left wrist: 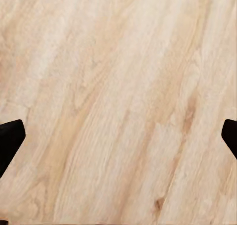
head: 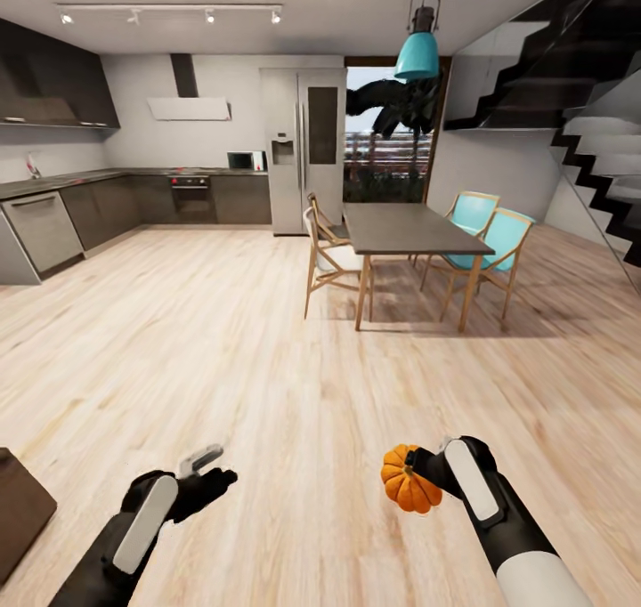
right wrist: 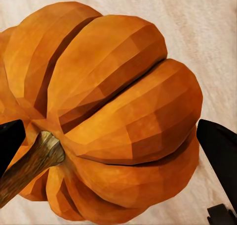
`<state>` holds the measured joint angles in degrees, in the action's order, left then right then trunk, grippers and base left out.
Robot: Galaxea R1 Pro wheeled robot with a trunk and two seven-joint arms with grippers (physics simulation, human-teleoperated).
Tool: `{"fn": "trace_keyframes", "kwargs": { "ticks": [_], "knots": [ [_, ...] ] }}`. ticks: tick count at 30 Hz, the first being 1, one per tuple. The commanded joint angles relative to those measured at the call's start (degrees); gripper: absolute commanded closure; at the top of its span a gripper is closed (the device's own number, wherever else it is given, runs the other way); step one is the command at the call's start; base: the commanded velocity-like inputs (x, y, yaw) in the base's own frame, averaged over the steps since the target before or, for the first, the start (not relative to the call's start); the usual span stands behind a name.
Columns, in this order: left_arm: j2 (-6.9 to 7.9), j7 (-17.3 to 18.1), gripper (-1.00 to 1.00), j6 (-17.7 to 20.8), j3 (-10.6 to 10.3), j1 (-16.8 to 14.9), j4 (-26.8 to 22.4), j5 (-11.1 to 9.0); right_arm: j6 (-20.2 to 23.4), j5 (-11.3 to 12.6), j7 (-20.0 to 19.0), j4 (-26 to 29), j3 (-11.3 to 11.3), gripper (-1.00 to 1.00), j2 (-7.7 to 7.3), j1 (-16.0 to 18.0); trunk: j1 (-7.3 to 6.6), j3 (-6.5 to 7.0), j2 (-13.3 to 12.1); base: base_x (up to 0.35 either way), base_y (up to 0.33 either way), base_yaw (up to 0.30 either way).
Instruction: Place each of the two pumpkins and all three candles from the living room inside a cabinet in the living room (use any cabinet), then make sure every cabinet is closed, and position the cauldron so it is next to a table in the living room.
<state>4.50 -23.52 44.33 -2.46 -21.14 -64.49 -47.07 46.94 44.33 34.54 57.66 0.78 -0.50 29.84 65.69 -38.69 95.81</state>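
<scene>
My right gripper point(head: 425, 475) is shut on one orange ribbed pumpkin point(head: 409, 484), held low over the wood floor at the lower right of the head view. In the right wrist view the pumpkin point(right wrist: 113, 111) sits between the black fingertips point(right wrist: 217, 146), its brown stem to one side. My left gripper point(head: 212, 470) hangs open and empty over bare floor at the lower left, and its two finger tips point(left wrist: 10, 141) stand far apart. The candles, the cauldron and the living room table are out of view. A dark-brown flat corner point(head: 18, 509) shows at the left edge; I cannot tell whether it is the cabinet.
Ahead to the right stands a tall dark dining table point(head: 411, 230) with wooden chairs point(head: 331, 260) and teal chairs point(head: 503, 246). Kitchen counters point(head: 53, 211) and a steel fridge point(head: 303, 149) line the far wall. A black staircase point(head: 605, 171) rises at the right. Wood floor point(head: 223, 340) lies between.
</scene>
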Motion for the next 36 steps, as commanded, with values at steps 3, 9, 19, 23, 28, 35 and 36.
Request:
{"fn": "trace_keyframes", "kwargs": {
  "ticks": [3, 9, 19, 23, 28, 35, 36],
  "knots": [
    [-1.61, -0.49, -1.0, -8.01, -1.47, -0.04, 8.16, 7.5, -0.07, 0.35, 0.5, -0.46, -0.13, 1.0, -0.14, 0.04, 0.03, -0.05, 0.03, 0.346, 0.0, 0.0],
    [-3.86, -0.03, -1.0, -18.69, -2.19, -0.05, 17.07, 16.93, -1.13, 0.12, 0.49, -1.3, -0.54, 1.0, -0.23, 0.04, 0.03, -0.05, 0.03, 0.348, 0.0, 0.0],
    [-5.32, 0.06, -1.0, -19.81, -4.58, -0.18, 17.84, 18.02, -1.66, 0.09, 0.44, -4.68, -0.57, 1.0, -0.13, 0.04, 0.03, -0.55, 0.03, 0.349, 0.0, -0.081],
    [-6.36, 0.06, -1.0, -19.81, -4.85, -0.22, 17.81, 18.03, -1.61, 0.41, 0.44, -4.74, -0.24, 1.0, -0.24, 0.04, 0.03, -0.57, 0.03, 0.334, 0.0, -0.006],
    [-6.85, 0.06, -1.0, -19.89, -6.11, -0.22, 17.8, 18.06, -1.52, 0.77, 0.43, -4.75, -0.09, 1.0, -0.29, 0.04, 0.03, -0.63, 0.03, 0.099, 0.0, -0.135],
    [-6.87, 0.06, -1.0, -19.9, -6.24, -0.22, 17.74, 18.06, -1.56, 0.84, 0.44, -4.79, -0.08, 1.0, -0.22, 0.04, 0.03, -0.72, 0.03, 0.005, 0.0, -0.267],
    [-6.87, 0.06, -1.0, -19.9, -6.24, -0.22, 17.73, 18.06, -1.57, 0.84, 0.44, -4.81, -0.08, 1.0, -0.21, 0.02, 0.03, -0.72, 0.03, 0.0, 0.0, -0.277]
  ]
}}
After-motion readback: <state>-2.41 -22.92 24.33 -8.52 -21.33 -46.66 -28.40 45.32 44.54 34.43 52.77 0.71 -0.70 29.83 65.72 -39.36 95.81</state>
